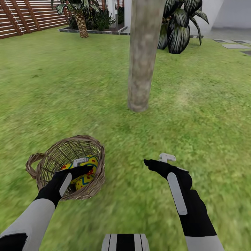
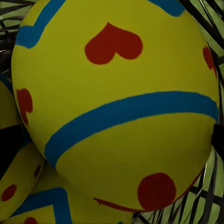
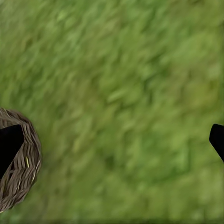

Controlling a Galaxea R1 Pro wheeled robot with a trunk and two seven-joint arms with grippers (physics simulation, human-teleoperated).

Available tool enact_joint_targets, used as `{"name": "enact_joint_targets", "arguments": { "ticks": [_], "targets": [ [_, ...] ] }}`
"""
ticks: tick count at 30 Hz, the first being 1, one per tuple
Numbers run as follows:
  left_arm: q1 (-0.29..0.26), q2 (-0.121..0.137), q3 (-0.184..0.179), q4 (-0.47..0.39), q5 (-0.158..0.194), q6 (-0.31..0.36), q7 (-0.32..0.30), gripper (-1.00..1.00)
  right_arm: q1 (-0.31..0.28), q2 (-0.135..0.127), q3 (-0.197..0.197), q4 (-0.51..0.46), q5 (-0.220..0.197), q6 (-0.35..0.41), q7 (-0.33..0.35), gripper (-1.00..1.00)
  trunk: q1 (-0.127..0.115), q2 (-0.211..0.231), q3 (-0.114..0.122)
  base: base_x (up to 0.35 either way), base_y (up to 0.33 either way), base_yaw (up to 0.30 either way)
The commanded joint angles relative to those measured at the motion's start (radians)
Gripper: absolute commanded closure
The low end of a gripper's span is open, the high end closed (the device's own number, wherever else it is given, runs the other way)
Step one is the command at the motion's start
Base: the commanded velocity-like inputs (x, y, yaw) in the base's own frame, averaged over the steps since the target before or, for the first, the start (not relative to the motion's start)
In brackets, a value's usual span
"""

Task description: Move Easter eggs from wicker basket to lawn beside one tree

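The wicker basket (image 1: pixel 52 164) stands on the lawn (image 1: pixel 195 115) at the lower left, with yellow Easter eggs (image 1: pixel 83 180) inside. My left gripper (image 1: pixel 86 165) reaches into the basket and is open. In the left wrist view one egg (image 2: pixel 116 84) sits very close between the dark fingertips (image 2: pixel 8 144), with two more eggs (image 2: pixel 18 186) beside it and wicker (image 2: pixel 205 196) behind. My right gripper (image 1: pixel 157 160) hovers open and empty over the grass to the basket's right, the basket rim (image 3: pixel 23 172) showing in its wrist view. The tree (image 1: pixel 143 55) trunk rises just beyond.
A palm (image 1: pixel 82 21) and a brown slat fence (image 1: pixel 21 17) stand at the far left. A dark broad-leaved plant (image 1: pixel 179 28) grows behind the trunk. Grey stepping stones (image 1: pixel 235 45) and a white house wall (image 1: pixel 230 14) lie at the far right.
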State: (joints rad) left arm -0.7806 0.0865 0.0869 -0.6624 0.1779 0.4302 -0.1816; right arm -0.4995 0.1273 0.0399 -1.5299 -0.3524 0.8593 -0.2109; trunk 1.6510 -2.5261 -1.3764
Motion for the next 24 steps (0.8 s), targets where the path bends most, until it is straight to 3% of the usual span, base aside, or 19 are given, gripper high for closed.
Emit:
{"name": "enact_joint_targets", "arguments": {
  "ticks": [1, 24],
  "targets": [
    [0.0, 0.0, 0.004, -0.002, 0.002, 0.007, -0.003, -1.0, -0.001, 0.0, 0.001, -0.001, -0.01, 0.003, -0.01, -1.0, 0.0, 0.0, -0.001, 0.0, 0.0, 0.0],
    [0.006, -0.001, 0.004, -0.045, 0.002, 0.008, -0.002, -1.0, -0.001, 0.0, 0.002, -0.001, -0.011, 0.003, -0.01, -1.0, 0.001, -0.001, -0.008, 0.0, 0.0, 0.0]
  ]
}}
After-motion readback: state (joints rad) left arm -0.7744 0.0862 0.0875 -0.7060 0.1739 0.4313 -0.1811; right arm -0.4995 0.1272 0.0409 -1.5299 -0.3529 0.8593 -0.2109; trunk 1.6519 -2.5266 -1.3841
